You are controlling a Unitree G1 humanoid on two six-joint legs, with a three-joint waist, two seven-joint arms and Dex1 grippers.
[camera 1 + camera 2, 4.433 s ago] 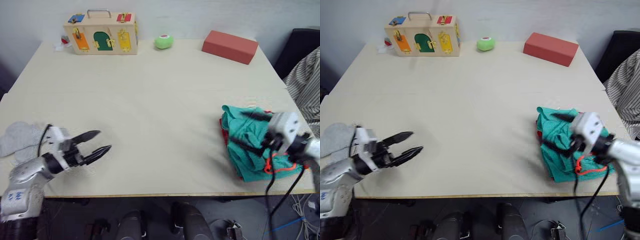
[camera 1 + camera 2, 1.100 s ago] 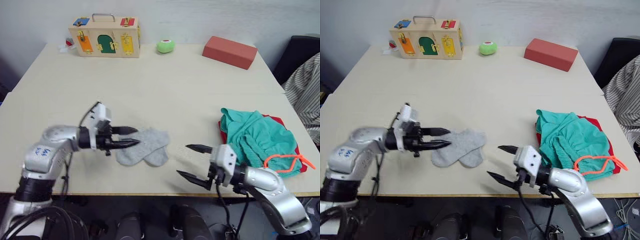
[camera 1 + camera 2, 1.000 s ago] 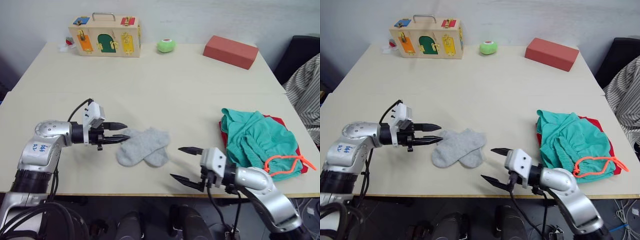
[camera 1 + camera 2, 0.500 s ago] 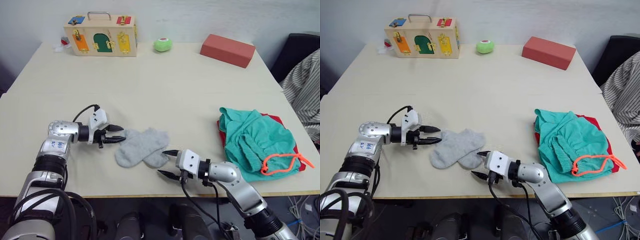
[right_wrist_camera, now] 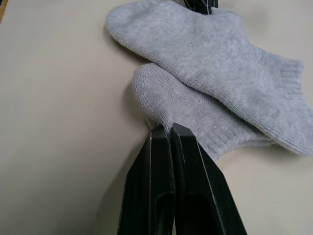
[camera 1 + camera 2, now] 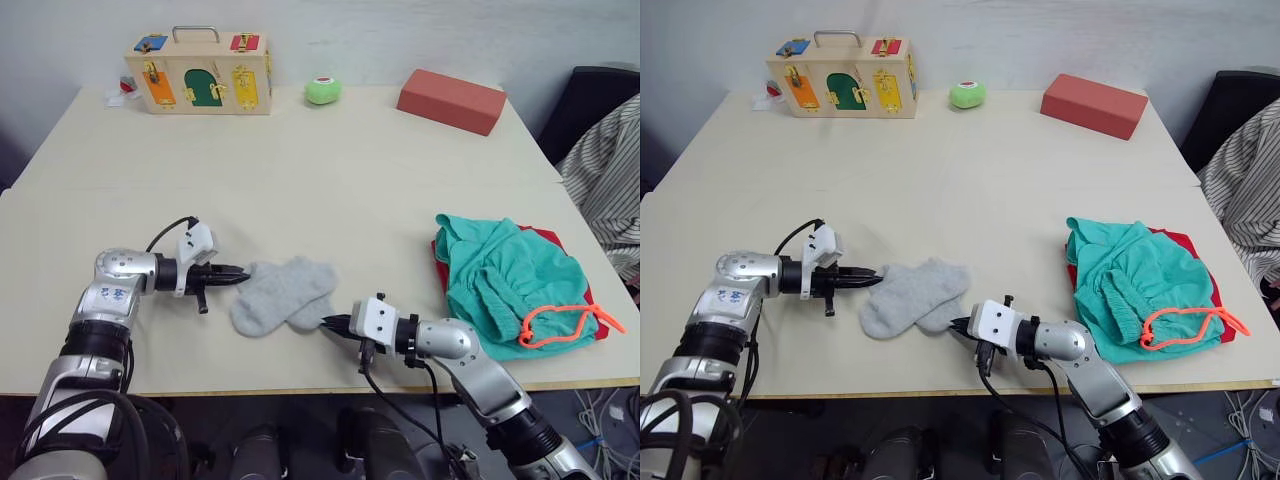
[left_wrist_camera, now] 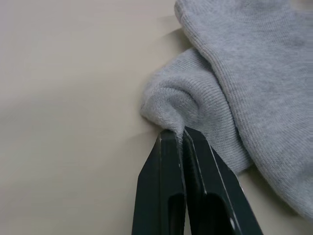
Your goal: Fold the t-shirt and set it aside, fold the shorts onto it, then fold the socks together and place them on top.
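Two light grey socks (image 6: 285, 293) lie overlapping near the table's front, left of centre. My left gripper (image 6: 243, 273) is shut, pinching a bunched fold of one sock's edge (image 7: 168, 110). From the other side my right gripper (image 6: 330, 322) is shut with its tips nipping the rounded end of the lower sock (image 5: 161, 105). At the right, the teal-green shorts (image 6: 505, 280) with an orange-pink drawstring (image 6: 560, 325) lie folded on the red t-shirt (image 6: 563, 243), of which just the edges show.
Along the far edge stand a wooden latch box (image 6: 198, 68), a green ball (image 6: 322, 90) and a red block (image 6: 450, 100). Striped cloth (image 6: 605, 170) and a black chair (image 6: 595, 95) sit beyond the table's right side. The front edge (image 6: 250, 362) runs close below the socks.
Both grippers have gone from open to shut. The right one slid left up to the socks' near end, and the left one closed on their left edge. The socks have moved from the table's left edge toward the middle.
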